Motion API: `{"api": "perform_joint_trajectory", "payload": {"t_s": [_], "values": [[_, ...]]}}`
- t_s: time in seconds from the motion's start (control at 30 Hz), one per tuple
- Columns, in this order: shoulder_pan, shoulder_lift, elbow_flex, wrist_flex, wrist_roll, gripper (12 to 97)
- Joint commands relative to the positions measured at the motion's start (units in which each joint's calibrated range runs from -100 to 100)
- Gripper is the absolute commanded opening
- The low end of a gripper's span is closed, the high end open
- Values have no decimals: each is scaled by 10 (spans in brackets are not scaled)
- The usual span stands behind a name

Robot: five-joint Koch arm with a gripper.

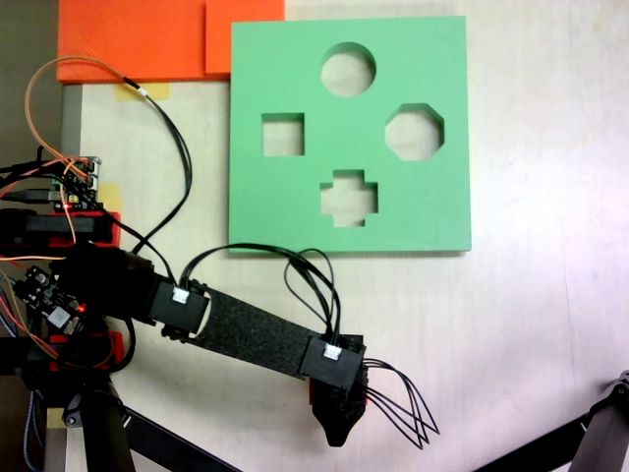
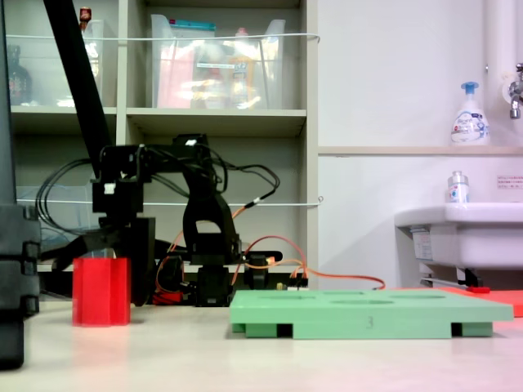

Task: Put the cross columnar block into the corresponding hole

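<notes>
- The cross columnar block [image 2: 101, 291] stands upright on the table [image 2: 245, 359] in a low fixed view, red, well to the left of the green foam board [image 2: 368, 314].
- In that view the gripper [image 2: 96, 245] is down level with the block; one dark jaw slants down to the left, and I cannot tell whether the jaws are parted or closed, nor whether they touch the block.
- From above, the arm [image 1: 251, 334] reaches from the base at left toward the lower middle, and the gripper [image 1: 337, 431] points down the picture, covering the block.
- The green foam board [image 1: 295, 59] lies flat beyond the arm, apart from it.
- The corresponding hole [image 1: 349, 199], plus-shaped, sits near the board's lower edge, with round, square and octagonal cutouts above it.
- An orange sheet [image 1: 128, 39] lies at the top left, touching the board's corner.
</notes>
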Motion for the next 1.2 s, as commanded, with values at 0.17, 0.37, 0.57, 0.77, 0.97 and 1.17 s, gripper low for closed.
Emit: {"api": "perform_joint_trajectory", "payload": {"t_s": [0.17, 0.37, 0.57, 0.77, 0.97, 1.17], "values": [[0, -2, -1, -68, -3, 479], [-6, -9, -6, -74, -2, 335], [-5, -30, -8, -74, 1, 335], [1, -133, -7, -74, 14, 335], [43, -308, -6, -74, 58, 335], [121, -418, -6, -74, 126, 336]]}}
